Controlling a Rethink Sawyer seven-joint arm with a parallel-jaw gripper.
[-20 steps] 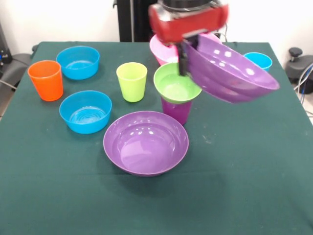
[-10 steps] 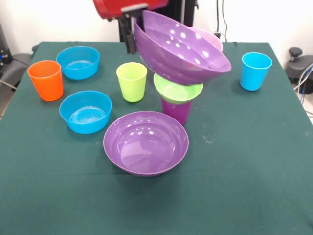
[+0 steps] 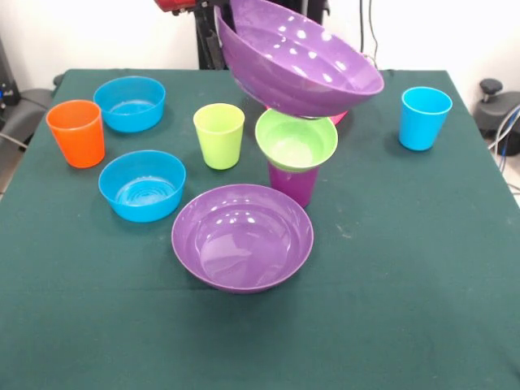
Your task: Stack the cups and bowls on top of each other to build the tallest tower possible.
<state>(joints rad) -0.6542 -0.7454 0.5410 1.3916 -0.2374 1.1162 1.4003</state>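
above the small ribbed green plastic bowl (image 3: pixel 296 139) on the purple plastic cup (image 3: pixel 293 184), jaws grasping a wide purple plastic bowl (image 3: pixel 297 58); most pieces unstacked.

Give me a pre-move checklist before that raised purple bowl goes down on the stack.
1. Raised purple bowl held off the table: ok.
2. Bowl level: not ok, it tilts.
3. Green bowl seated on the purple cup: ok.
4. Raised bowl centred over the green bowl: cannot tell.
5. Gripper grasp on the bowl's rim: cannot tell, mostly hidden.
6. Lime green cup and second purple bowl apart from the stack: ok.
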